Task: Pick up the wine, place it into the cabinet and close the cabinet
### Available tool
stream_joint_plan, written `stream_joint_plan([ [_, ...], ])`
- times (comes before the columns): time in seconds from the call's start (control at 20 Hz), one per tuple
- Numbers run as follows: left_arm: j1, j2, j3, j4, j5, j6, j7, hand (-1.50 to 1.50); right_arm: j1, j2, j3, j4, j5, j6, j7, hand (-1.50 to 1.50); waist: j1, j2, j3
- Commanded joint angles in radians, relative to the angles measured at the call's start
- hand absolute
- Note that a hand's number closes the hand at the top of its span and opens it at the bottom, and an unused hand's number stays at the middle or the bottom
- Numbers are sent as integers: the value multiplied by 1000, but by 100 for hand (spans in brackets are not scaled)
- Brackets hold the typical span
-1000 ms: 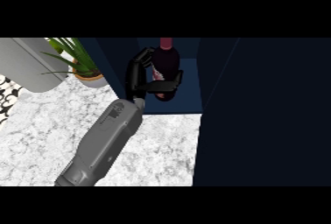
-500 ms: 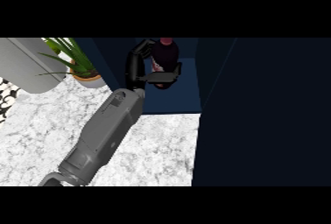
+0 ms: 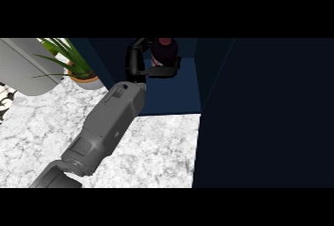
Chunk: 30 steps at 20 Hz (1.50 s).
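Observation:
The wine bottle (image 3: 164, 53), dark with a reddish top, stands upright inside the dark blue cabinet (image 3: 176, 95) near the view's top. My left hand (image 3: 134, 62) is shut on it: the fingers curl round its left and far side, and the thumb (image 3: 163, 72) crosses its near side. Most of the bottle's lower body is hidden by the hand. My grey left forearm (image 3: 111, 119) runs from the lower left up into the cabinet opening. The open cabinet door (image 3: 274, 110) fills the right side as a dark panel. The right hand does not show.
A potted green plant (image 3: 75, 66) stands just left of the cabinet opening, close to my forearm. A grey rounded object (image 3: 26, 66) lies at the upper left. The white marble counter (image 3: 153, 150) spreads below the cabinet.
My left hand has carried the bottle farther back into the cabinet, and the forearm has stretched out after it.

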<state>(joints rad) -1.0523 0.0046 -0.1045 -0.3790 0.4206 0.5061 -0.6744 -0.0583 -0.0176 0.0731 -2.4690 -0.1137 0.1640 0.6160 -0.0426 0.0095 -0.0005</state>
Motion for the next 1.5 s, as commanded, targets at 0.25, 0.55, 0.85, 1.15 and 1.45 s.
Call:
stream_joint_plan([
  [0.25, -43, -4, 129, 117, 84, -73, -19, 150, 15, 4, 12, -77, -59, -5, 34, -150, -6, 5, 0],
  [0.55, -81, 37, 161, 167, 103, -145, -6, 150, 78, 12, -3, -36, -66, 32, -49, -150, -14, 9, 1],
  [0.85, -75, -5, 158, 213, 102, -109, -76, 150, -14, 1, 14, -41, -62, 5, 18, -150, -28, 13, 0],
  [1.15, -67, 46, 164, 251, 70, -116, -93, -150, -37, 16, 31, -7, -16, -6, 1, -150, -17, 16, -1],
  [1.45, -82, 23, 147, 276, 38, -74, -65, -150, -6, -5, -46, -22, -73, 2, -2, -150, -13, 10, 0],
])
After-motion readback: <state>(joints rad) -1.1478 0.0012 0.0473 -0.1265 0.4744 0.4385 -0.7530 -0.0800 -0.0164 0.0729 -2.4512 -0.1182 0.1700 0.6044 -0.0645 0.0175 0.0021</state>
